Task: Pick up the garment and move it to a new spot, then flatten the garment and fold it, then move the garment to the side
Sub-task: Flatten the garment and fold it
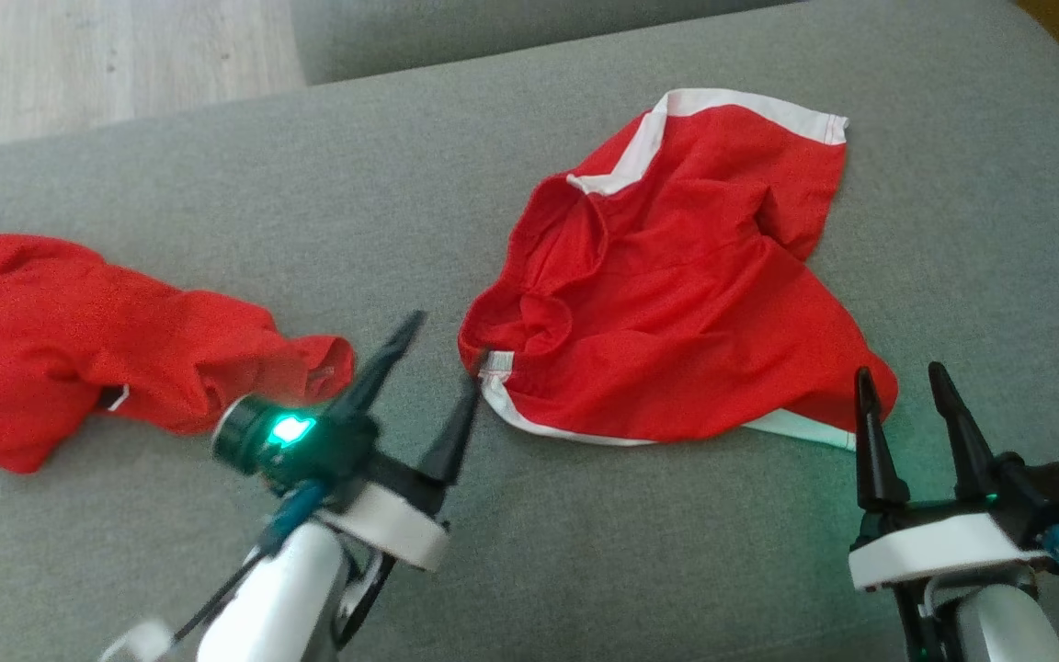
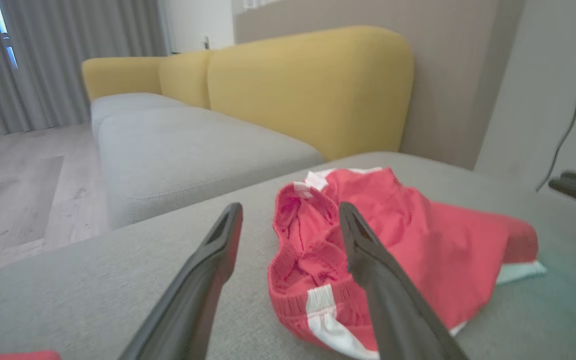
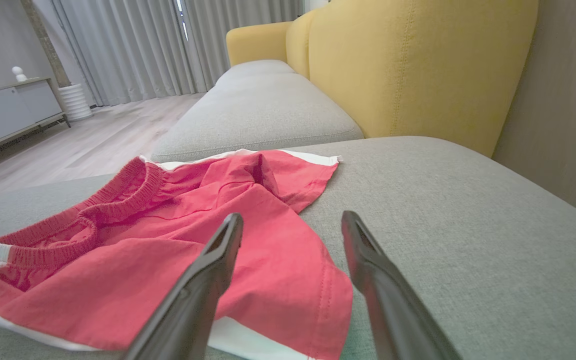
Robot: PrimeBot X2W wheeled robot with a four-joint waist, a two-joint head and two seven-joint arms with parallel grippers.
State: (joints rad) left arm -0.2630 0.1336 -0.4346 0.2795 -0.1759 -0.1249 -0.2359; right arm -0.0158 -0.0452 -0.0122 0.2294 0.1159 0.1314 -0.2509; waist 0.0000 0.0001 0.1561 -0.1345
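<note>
Shorts [image 1: 667, 294] lying crumpled on couch [image 1: 585, 552], stretching between both grippers; waistband corner [image 1: 495, 363] sitting just beside left gripper [image 1: 445, 342], hem [image 1: 805, 425] by right gripper [image 1: 901, 370]; both gaping wide, holding nothing

I have the shorts [image 1: 677, 294] lying on the seat cushion [image 1: 401, 165], right of centre, with the waistband toward my left. A second, crumpled garment [image 1: 79, 349] lies on the same cushion well to their left. My left gripper [image 1: 445, 342] sits between the two, its right finger just beside the waistband's near end. My right gripper [image 1: 900, 370] stands at the shorts' near right corner. Behind the cushion runs another seat section [image 3: 258, 110], with the backrest [image 3: 408, 65] on its right and the floor [image 1: 79, 64] on its left.
</note>
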